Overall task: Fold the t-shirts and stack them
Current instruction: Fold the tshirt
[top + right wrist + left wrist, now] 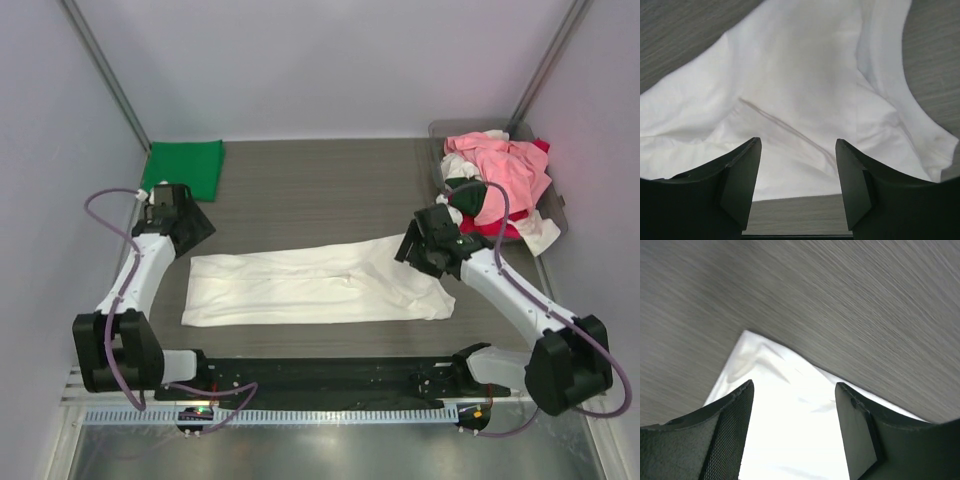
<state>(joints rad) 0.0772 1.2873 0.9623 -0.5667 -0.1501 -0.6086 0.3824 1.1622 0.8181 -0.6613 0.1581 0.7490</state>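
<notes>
The white t-shirt (pixel 310 285) lies flat in the middle of the dark wood-grain table (pixel 320 180), folded lengthwise into a long band that runs left to right. Its left end is square and its right end is wider and more rumpled. No print shows on the upper face.

The left gripper (pixel 196 232) is at the far left corner of the band. In the left wrist view its fingers (pixel 730 430) are spread apart with nothing between them, and the corner of the white t-shirt (pixel 790 415) lies below the gap, with bare table beyond. That view is blurred, but the fingertips are above the cloth, not touching it.

The right gripper (pixel 412 250) is over the right end of the band. In the right wrist view its jaws are also parted and empty. The white t-shirt (pixel 800 100) spreads beneath them, with a seam running diagonally and a strip of table showing at the near edge.

A bright green t-shirt (pixel 185 168) lies folded flat at the far left corner of the table, well apart from the white one. At the far right a grey tray (pixel 470 127) holds a loose heap. A pink t-shirt (pixel 500 170) is on top, with red cloth (pixel 480 228), dark green cloth (pixel 462 190) and white cloth (pixel 545 235) showing at its edges.
</notes>
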